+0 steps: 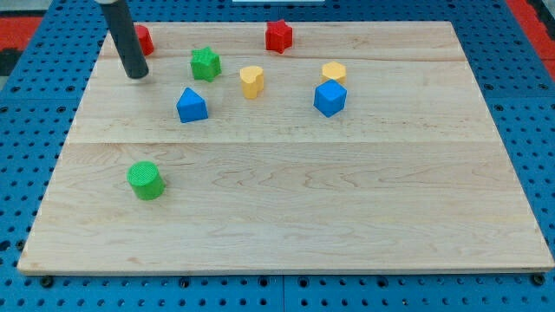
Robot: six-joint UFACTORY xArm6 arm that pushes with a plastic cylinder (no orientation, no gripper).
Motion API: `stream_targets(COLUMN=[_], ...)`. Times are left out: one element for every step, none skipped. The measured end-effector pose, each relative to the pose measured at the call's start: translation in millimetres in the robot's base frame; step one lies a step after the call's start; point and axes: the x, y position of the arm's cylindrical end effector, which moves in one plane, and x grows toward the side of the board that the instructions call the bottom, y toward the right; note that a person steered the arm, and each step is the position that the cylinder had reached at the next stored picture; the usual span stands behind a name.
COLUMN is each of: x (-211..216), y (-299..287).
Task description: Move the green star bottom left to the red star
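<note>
The green star (205,63) lies on the wooden board near the view's top left. The red star (278,35) lies at the view's top, right of the green star and apart from it. My tip (136,75) rests on the board left of the green star, with a gap between them. A red block (143,40) sits just above the tip, partly hidden behind the rod.
A blue triangular block (192,105) lies below the green star. A yellow block (251,81) and a yellow hexagon (334,72) lie to its right, with a blue cube (329,98) under the hexagon. A green cylinder (146,180) sits at lower left.
</note>
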Motion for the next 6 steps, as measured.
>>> stream_targets(x=[21,26,25,8,1,1], y=[85,197,123,66,119,179])
